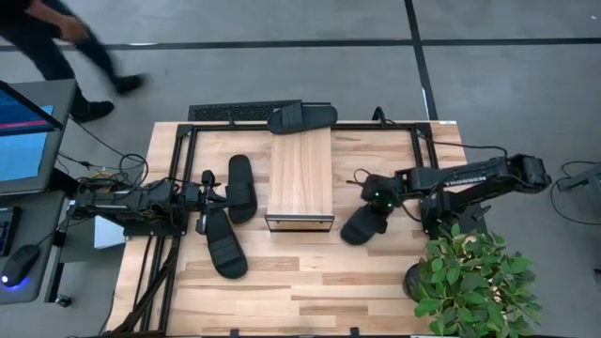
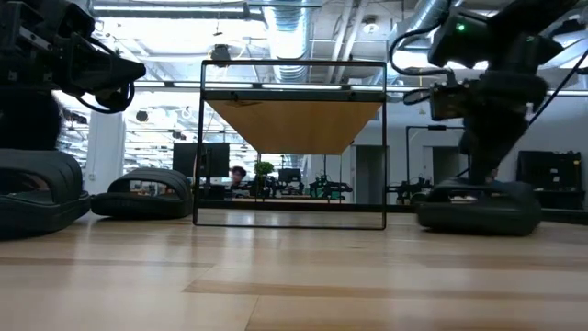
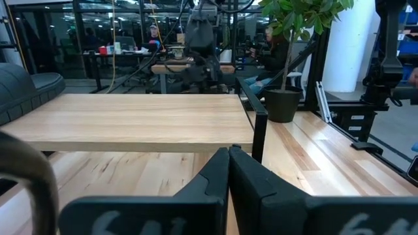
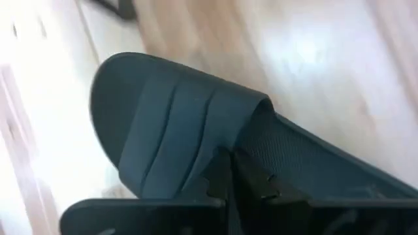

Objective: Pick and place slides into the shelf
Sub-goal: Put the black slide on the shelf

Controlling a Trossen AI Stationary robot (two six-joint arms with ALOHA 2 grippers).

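Table (image 1: 310, 282), potted plant (image 1: 474, 277) beside right gripper (image 1: 377, 208)

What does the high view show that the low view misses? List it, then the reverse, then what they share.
High view only: the fourth slide at the shelf's far end, the potted plant, a person on the floor. Low view only: the underside of the shelf's top and the room behind. Both: the shelf, two slides on its left by the left gripper, and the right gripper shut at the slide on its right.
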